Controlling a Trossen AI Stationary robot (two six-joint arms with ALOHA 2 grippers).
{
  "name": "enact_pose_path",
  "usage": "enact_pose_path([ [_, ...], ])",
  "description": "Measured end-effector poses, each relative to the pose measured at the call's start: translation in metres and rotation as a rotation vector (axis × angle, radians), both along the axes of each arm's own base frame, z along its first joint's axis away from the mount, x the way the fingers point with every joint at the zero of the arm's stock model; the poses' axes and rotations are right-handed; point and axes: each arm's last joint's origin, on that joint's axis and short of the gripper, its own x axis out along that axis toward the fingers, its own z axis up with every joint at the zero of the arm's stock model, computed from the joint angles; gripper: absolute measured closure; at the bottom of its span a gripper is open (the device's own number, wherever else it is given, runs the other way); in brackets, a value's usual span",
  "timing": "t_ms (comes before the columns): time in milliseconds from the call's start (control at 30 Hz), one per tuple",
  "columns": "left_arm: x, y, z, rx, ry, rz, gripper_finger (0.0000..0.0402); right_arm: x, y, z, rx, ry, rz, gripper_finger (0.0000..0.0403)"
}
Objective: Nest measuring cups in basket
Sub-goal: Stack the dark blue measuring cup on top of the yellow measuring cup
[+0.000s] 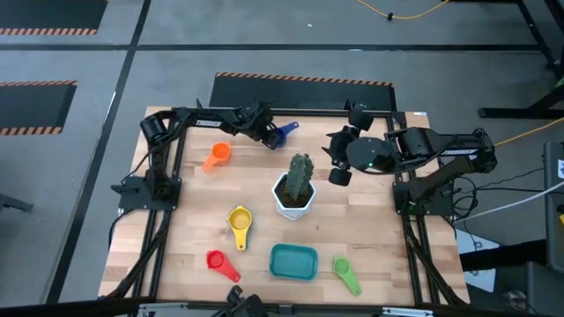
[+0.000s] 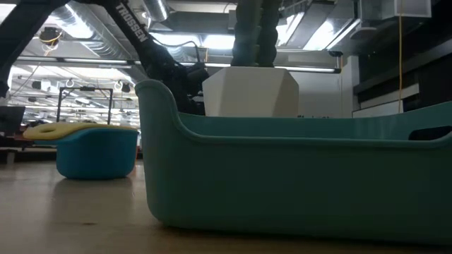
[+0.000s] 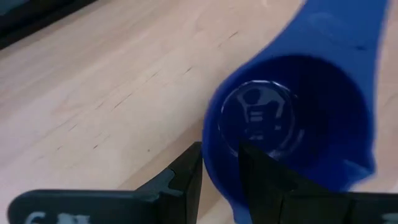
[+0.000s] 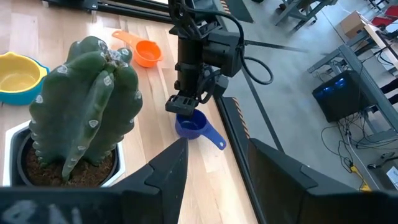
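The dark blue measuring cup [image 1: 281, 134] [image 4: 190, 127] sits on its base near the table's far edge, its handle [image 4: 215, 139] pointing to the far right. My left gripper [image 1: 268, 132] [image 3: 221, 186] is open just above it and slants down. One finger [image 3: 189, 180] stands outside the cup's wall and the other [image 3: 264, 183] inside the bowl [image 3: 267, 118]. My right gripper [image 1: 338, 170] [image 4: 217, 180] hangs open, high up to the right of the cactus. The teal basket [image 1: 293, 261] [image 2: 282, 176] stands near the front edge. Orange [image 1: 217, 157], red [image 1: 218, 261] and green [image 1: 346, 275] cups lie on the wood. My left gripper has the cup's wall [image 3: 217, 155] between its two fingers, on the side away from the handle. I cannot tell whether either finger touches it. The cup stays upright on the table.
A white pot with a cactus [image 1: 295, 189] [image 4: 81, 106] stands mid-table between the dark blue cup and the basket. A yellow cup sits inside a light blue one [image 1: 240, 220] [image 2: 95, 152] to the pot's near left. Black frame rails [image 1: 159, 220] line both table sides.
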Motion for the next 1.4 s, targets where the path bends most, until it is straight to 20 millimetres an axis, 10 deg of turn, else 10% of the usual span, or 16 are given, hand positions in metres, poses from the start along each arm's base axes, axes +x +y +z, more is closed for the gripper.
enact_pose_path([
  [667,-0.005,0.000,0.014,0.053,0.010,-0.009,0.0391,-0.002,0.000,-0.002,0.013,0.014,-0.016,0.0232],
  [1000,-0.039,-0.022,0.086,0.248,0.122,-0.142,0.0397,-0.043,0.003,0.005,0.084,0.021,-0.110,0.0232],
  [1400,-0.096,-0.107,0.171,0.340,0.106,-0.391,0.0397,-0.085,-0.005,-0.033,0.143,-0.120,-0.173,0.0232],
])
